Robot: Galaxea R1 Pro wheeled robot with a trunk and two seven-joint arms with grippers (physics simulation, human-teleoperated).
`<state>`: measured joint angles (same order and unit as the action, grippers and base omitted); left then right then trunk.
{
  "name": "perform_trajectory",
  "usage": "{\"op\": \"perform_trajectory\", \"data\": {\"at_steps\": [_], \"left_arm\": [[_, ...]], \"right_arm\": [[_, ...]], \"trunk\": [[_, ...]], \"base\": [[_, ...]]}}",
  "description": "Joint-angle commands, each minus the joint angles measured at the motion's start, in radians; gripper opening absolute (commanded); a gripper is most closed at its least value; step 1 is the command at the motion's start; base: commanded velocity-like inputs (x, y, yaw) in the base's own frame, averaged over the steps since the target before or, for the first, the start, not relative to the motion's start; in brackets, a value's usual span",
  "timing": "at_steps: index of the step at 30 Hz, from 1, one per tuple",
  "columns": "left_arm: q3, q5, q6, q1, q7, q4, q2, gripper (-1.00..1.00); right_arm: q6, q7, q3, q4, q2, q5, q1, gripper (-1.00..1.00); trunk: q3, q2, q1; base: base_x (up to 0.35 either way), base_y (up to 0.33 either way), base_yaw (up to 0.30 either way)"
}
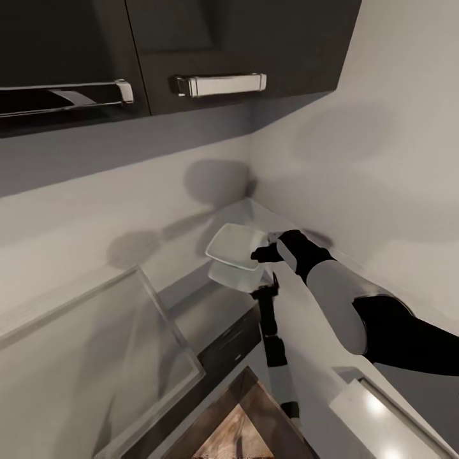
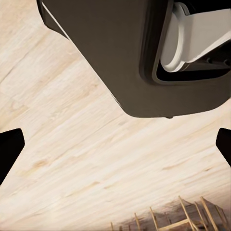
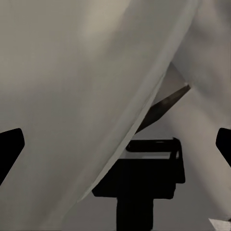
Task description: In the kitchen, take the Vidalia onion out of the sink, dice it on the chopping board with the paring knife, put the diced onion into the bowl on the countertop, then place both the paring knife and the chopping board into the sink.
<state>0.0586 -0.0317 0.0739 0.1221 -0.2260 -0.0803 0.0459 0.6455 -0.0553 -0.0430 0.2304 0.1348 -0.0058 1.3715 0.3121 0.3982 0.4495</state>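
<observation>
In the head view, the white bowl (image 1: 231,245) sits close to the middle of the picture, in the corner where two pale walls (image 1: 357,159) meet. It is tipped a little, and a pale patch lies just under it at its 6 o'clock side. I cannot tell if the bowl rests on the grey countertop (image 1: 210,312) or is lifted a bit off it. The right gripper (image 1: 262,253) is at the bowl's 3 o'clock edge, right up against the rim. Its black and white arm (image 1: 357,312) comes in from 4 o'clock. In the right wrist view, the right gripper (image 3: 115,144) has its two dark fingertips (image 3: 9,149) far apart, so it is wide open. The bowl (image 3: 82,96) is very close, and its pale side takes up most of the space between them. I cannot tell if a finger touches the bowl. A thin dark shape (image 1: 273,331) runs from under the bowl toward 6 o'clock, and I cannot tell what it is. At 12 o'clock hang glossy dark cabinets (image 1: 255,38) with shiny steel handles (image 1: 220,84). At 6 o'clock a small bit of wood floor (image 1: 233,433) peeks out. In the left wrist view, the left gripper (image 2: 115,144) is wide open too and holds nothing. It looks at the light wood floor (image 2: 86,159), with a dark part of the robot (image 2: 120,53) above it.
</observation>
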Motion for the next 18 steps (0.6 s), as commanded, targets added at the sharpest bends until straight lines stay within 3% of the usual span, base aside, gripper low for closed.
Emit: {"op": "perform_trajectory", "data": {"at_steps": [1,18], "left_arm": [[0.006,-0.004,0.001,0.001,-0.004,-0.001,0.000,1.00],[0.006,-0.004,0.001,0.001,-0.004,-0.001,0.000,1.00]], "right_arm": [[0.005,-0.003,-0.005,0.001,0.000,0.000,0.001,1.00],[0.003,-0.003,-0.005,0.001,0.000,0.000,0.000,1.00]], "trunk": [[0.003,0.002,0.000],[0.006,0.002,0.000]], "base": [[0.000,0.000,0.000],[0.000,0.000,0.000]]}}
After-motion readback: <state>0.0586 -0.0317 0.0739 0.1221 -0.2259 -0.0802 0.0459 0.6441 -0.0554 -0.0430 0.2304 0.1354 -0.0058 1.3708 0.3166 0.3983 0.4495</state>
